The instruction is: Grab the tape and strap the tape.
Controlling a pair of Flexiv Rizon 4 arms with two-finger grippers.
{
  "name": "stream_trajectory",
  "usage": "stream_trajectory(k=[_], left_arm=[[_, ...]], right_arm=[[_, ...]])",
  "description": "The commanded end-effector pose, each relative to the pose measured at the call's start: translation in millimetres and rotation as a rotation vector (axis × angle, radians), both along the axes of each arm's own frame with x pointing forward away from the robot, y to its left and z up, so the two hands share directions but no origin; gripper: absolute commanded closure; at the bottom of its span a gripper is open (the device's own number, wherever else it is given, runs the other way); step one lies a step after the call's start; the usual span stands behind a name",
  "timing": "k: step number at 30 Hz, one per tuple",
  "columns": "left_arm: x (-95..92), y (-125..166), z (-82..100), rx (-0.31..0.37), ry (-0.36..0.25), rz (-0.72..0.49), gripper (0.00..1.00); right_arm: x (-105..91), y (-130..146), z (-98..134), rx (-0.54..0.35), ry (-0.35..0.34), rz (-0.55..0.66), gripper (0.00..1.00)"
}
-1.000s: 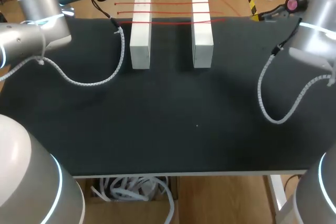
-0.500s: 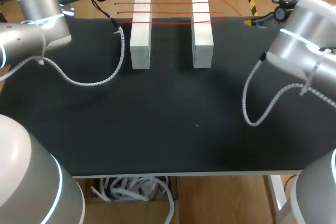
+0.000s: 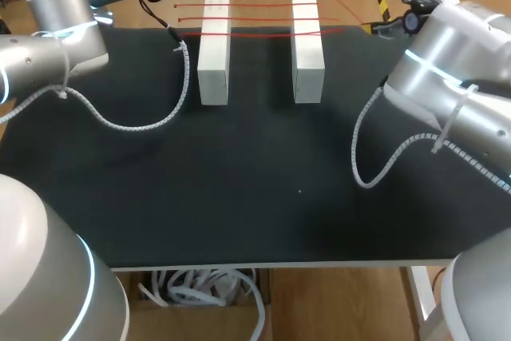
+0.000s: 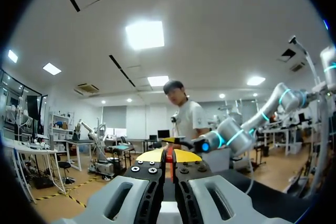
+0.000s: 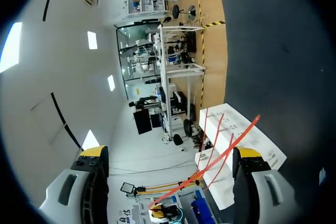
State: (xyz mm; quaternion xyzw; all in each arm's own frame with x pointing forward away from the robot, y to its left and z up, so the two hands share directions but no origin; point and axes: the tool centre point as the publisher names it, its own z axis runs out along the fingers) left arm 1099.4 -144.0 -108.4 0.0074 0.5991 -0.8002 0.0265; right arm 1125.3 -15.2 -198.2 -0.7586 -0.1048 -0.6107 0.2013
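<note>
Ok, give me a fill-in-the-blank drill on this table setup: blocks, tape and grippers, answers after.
On the black table stand ___ white blocks. Across their tops run ___ strands of red tape. In its own wrist view the right gripper is ___, with a tape strand running between its yellow tips. The left gripper is shut on a strip whose colour is ___.
Missing words: two; three; open; red.
</note>
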Motion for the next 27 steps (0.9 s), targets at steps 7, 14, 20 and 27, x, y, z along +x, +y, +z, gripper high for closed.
stream_trajectory(k=[7, 14, 20, 27], left_arm=[[-2.0, -0.2, 0.4, 0.001, 0.0, 0.005, 1.0], [-2.0, -0.2, 0.4, 0.001, 0.0, 0.005, 1.0], [-2.0, -0.2, 0.4, 0.001, 0.0, 0.005, 1.0], [-2.0, -0.2, 0.4, 0.001, 0.0, 0.005, 1.0]], right_arm=[[8.7, 5.6, -5.6, 0.057, -0.091, 0.02, 0.0], [7.0, 11.0, -11.1, 0.045, -0.079, 0.028, 0.0], [9.5, 11.9, -11.2, 0.034, -0.081, 0.024, 0.0], [9.1, 11.5, -12.2, 0.021, -0.075, 0.019, 0.8]])
